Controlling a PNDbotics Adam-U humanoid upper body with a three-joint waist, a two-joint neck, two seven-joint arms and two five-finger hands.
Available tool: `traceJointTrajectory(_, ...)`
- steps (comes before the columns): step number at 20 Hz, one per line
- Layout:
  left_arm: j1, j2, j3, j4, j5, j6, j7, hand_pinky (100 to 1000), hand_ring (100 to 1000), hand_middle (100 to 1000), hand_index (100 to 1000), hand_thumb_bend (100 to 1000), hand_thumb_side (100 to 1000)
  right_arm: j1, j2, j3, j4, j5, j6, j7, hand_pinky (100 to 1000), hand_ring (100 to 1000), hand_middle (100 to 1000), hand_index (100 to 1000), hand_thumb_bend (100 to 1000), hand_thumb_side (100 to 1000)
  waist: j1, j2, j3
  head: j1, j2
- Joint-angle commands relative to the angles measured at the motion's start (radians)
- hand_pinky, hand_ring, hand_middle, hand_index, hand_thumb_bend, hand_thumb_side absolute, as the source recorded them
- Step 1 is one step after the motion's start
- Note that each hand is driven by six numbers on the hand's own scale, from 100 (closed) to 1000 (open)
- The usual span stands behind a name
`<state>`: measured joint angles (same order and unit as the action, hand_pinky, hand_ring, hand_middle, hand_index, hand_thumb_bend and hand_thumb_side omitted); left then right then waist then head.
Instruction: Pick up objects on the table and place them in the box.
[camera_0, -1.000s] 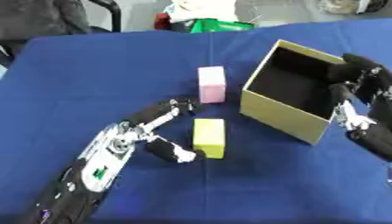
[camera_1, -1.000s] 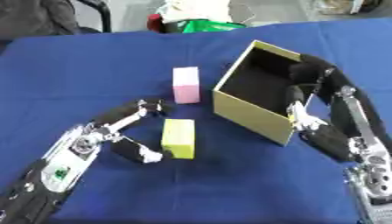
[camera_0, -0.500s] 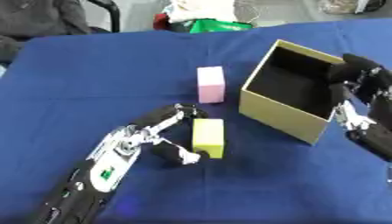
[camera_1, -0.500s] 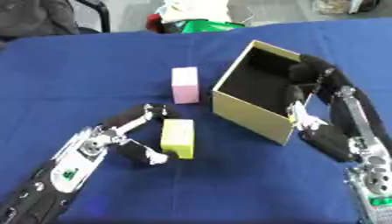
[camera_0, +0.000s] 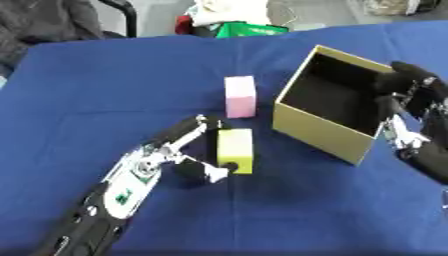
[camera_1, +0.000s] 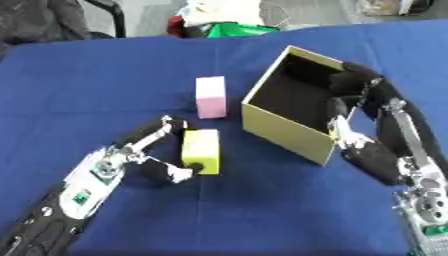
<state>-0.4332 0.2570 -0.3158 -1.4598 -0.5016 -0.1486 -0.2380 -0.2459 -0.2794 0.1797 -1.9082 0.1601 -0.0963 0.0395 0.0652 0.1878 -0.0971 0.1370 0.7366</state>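
The left hand (camera_0: 179, 152) is wrapped around the yellow block (camera_0: 234, 150), with fingers at its far left side and thumb at its near end. The pink block (camera_0: 240, 96) lies just past it. The right hand (camera_1: 350, 97) holds the box (camera_0: 328, 125) by its wall on the blue tabletop (camera_0: 105, 85).

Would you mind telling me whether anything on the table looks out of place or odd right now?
Nothing is spilled or damaged. The box sits askew to the table edges, its right side held by the right hand. The pink block lies untouched, and the left hand brackets the yellow block.
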Motion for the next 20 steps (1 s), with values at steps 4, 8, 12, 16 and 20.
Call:
traceJointTrajectory(4,-0.049,0.062,0.059,-0.016,0.026,0.024,0.070,676,651,564,703,270,264,-0.005,-0.009,-0.001,-0.019,-0.006,-0.002,0.001,737,798,759,916,100,420,0.000,-0.019,0.001,-0.004,-0.010)
traceJointTrajectory(8,-0.124,0.100,0.100,-0.021,0.038,0.053,0.098,682,657,569,707,276,259,-0.004,-0.009,0.003,-0.018,-0.008,-0.002,0.005,737,799,759,916,100,421,0.001,-0.020,-0.009,-0.005,-0.012)
traceJointTrajectory(12,-0.261,0.113,0.099,0.020,0.040,0.064,0.084,689,663,575,711,291,247,-0.004,-0.007,0.021,-0.015,-0.012,-0.004,0.022,737,799,758,916,100,423,0.002,-0.020,-0.028,0.000,-0.017)
traceJointTrajectory(16,-0.405,0.097,0.060,0.106,0.011,0.040,0.043,699,669,581,715,317,249,-0.007,-0.007,0.052,-0.011,-0.018,-0.008,0.053,737,800,757,915,100,425,0.006,-0.018,-0.050,0.011,-0.022)
traceJointTrajectory(20,-0.521,0.050,0.014,0.211,-0.045,-0.019,0.009,706,675,592,722,342,257,-0.016,-0.006,0.087,-0.010,-0.028,-0.013,0.093,736,800,756,915,100,426,0.012,-0.014,-0.075,0.024,-0.028)
